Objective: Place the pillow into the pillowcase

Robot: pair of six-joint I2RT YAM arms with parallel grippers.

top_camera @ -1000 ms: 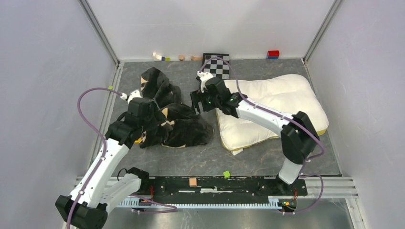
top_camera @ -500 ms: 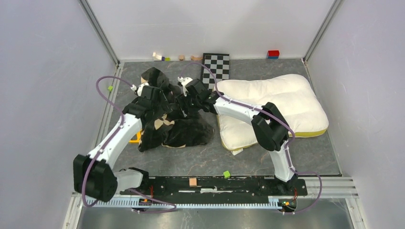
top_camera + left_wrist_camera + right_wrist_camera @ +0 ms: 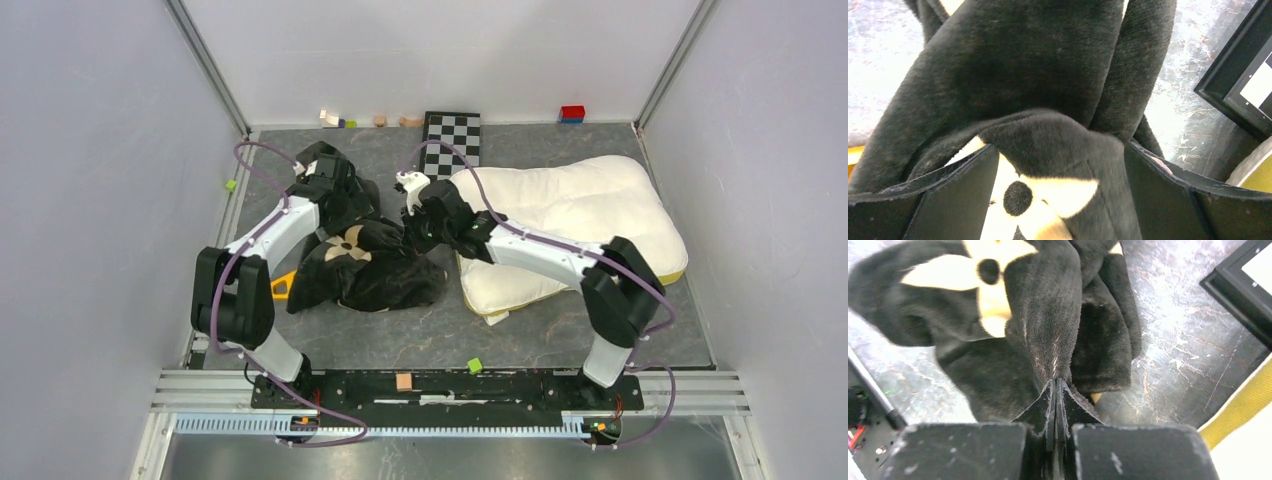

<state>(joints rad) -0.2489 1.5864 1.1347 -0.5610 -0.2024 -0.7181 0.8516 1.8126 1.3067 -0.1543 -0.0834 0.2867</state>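
Note:
The pillowcase (image 3: 370, 265) lies crumpled left of centre, black plush with tan flower prints. My left gripper (image 3: 345, 205) is over its far part, open, with a flower-printed fold (image 3: 1048, 75) bulging between the wide-apart fingers (image 3: 1058, 150). My right gripper (image 3: 410, 232) is at the pillowcase's right edge, shut, and a ridge of the plush (image 3: 1048, 315) runs straight into the closed fingertips (image 3: 1055, 382). The cream-white pillow (image 3: 570, 215) lies flat to the right, its yellow band (image 3: 1243, 405) just beside the right gripper.
A black-and-white checkered board (image 3: 452, 135) lies flat near the back wall behind both grippers. Small blocks (image 3: 330, 118) and a red-blue block (image 3: 572, 113) sit along the back. A green cube (image 3: 475, 365) and a tan cube (image 3: 404, 381) lie near the front rail. A yellow piece (image 3: 283, 288) pokes out left of the pillowcase.
My left arm reached farther back over the pillowcase and opened fully. My right gripper shifted slightly toward the front at the pillowcase's edge and shut there.

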